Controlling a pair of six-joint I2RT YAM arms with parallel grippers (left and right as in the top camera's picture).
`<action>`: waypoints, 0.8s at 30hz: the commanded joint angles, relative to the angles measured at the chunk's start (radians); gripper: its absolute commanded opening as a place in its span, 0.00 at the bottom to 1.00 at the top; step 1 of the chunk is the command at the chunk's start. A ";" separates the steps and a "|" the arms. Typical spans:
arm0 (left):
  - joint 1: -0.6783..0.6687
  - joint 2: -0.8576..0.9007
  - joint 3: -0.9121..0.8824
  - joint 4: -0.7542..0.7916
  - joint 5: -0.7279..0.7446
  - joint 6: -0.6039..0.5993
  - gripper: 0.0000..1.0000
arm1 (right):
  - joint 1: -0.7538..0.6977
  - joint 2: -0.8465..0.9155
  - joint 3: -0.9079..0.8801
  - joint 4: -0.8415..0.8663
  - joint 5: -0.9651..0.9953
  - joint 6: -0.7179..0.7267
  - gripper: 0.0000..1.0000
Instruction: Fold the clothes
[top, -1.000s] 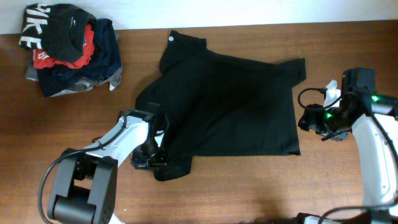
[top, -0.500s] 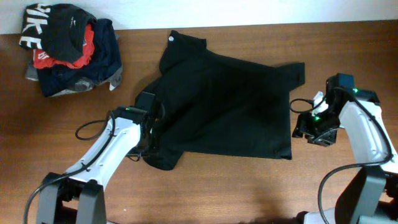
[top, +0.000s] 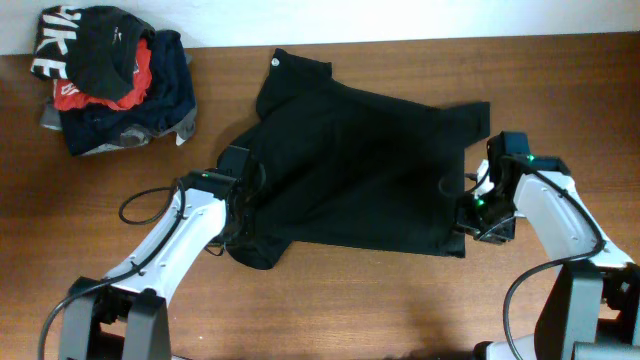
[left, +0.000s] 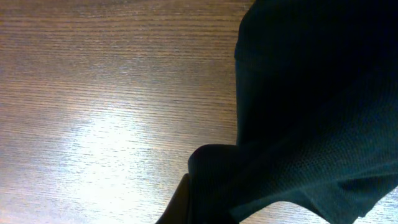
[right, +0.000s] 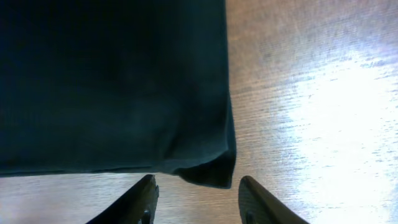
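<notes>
The black T-shirt (top: 360, 160) lies spread on the wooden table (top: 330, 310), with a small white mark near its top left. My left gripper (top: 243, 215) is shut on the shirt's lower left edge; in the left wrist view the dark fabric (left: 298, 106) bunches over the one finger that shows (left: 180, 205). My right gripper (top: 468, 222) is open at the shirt's lower right corner. In the right wrist view its two fingers (right: 198, 200) straddle the bare wood just short of that corner (right: 208, 171), not touching it.
A pile of other garments (top: 110, 80), black with white lettering, red, navy and grey, sits at the far left corner. The table's back edge meets a white wall (top: 400, 18).
My right arm has moved left, from well right of the shirt to its lower right corner. My left gripper has dragged the lower left edge up and slightly outward.
</notes>
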 joint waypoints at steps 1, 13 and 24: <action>0.006 -0.017 0.018 0.005 -0.029 -0.013 0.01 | 0.008 0.005 -0.027 0.013 0.025 0.028 0.57; 0.006 -0.017 0.018 0.013 -0.055 -0.013 0.01 | 0.021 0.005 -0.088 0.060 0.027 0.029 0.58; 0.006 -0.017 0.018 0.024 -0.055 -0.013 0.01 | 0.021 0.005 -0.138 0.120 0.024 0.035 0.61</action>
